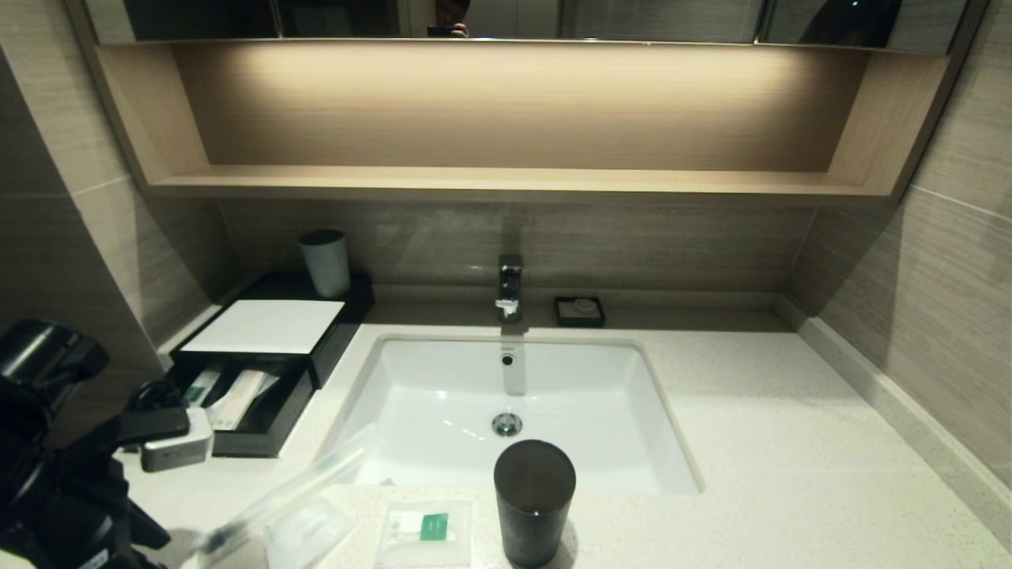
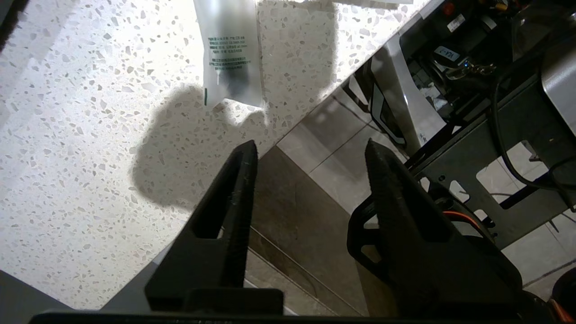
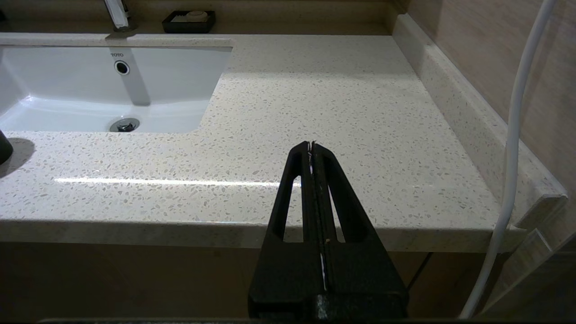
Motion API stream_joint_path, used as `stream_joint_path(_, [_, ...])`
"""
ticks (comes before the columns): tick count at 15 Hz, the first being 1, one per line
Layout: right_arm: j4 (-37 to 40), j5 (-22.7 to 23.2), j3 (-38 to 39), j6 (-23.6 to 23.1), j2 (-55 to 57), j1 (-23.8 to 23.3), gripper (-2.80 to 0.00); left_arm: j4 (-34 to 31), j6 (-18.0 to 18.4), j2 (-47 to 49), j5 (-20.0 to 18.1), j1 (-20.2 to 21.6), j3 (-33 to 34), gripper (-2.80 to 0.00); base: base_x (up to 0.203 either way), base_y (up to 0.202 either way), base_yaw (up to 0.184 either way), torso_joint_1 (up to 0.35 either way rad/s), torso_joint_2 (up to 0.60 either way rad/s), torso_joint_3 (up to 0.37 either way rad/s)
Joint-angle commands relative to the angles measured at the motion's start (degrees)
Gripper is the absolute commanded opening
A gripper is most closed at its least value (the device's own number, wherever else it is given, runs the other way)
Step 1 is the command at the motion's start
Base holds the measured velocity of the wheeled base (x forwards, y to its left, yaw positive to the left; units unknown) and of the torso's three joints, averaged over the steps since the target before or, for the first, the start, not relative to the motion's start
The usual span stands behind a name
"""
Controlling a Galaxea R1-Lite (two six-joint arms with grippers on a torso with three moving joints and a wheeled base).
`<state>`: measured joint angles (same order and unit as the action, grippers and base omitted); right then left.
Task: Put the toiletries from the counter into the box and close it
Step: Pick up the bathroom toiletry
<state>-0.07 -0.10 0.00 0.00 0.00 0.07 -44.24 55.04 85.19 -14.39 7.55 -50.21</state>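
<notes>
Near the counter's point(image 1: 791, 442) front edge lie a long toothbrush sleeve point(image 1: 285, 494), a small clear packet point(image 1: 308, 529) and a square white sachet with a green label point(image 1: 424, 531). The black box point(image 1: 332, 340) stands at the back left with its drawer point(image 1: 269, 438) pulled out and a few wrapped packets point(image 1: 237, 397) inside. My left arm point(image 1: 55, 482) is at the lower left. Its gripper point(image 2: 310, 150) is open and empty over the counter's front edge, a short way from the toothbrush sleeve's end point(image 2: 231, 54). My right gripper point(image 3: 311, 145) is shut and empty, low in front of the counter's right part.
A tall dark cup point(image 1: 534, 502) stands at the front next to the sachet. A grey cup point(image 1: 326, 263) sits on the box's back end. The white sink point(image 1: 395, 427), the faucet point(image 1: 510, 286) and a small black soap dish point(image 1: 579, 311) fill the middle and back.
</notes>
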Motion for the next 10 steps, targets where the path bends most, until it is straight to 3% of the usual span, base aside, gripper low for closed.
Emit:
stream_joint_path(1, [-0.01,0.01,0.05,0.0,0.0,0.01,-2.8,-0.32,1.01,1.53,-0.01,0.01,0.12,0.0,0.0,0.0,0.0,0.0,0.0,0.0])
stream_joint_path(10, [-0.01,0.01,0.0,0.0,0.0,0.01,-2.8,6.49,1.74,8.13,0.15,0.01,0.55,0.0,0.0,0.0,0.0,0.0,0.0,0.0])
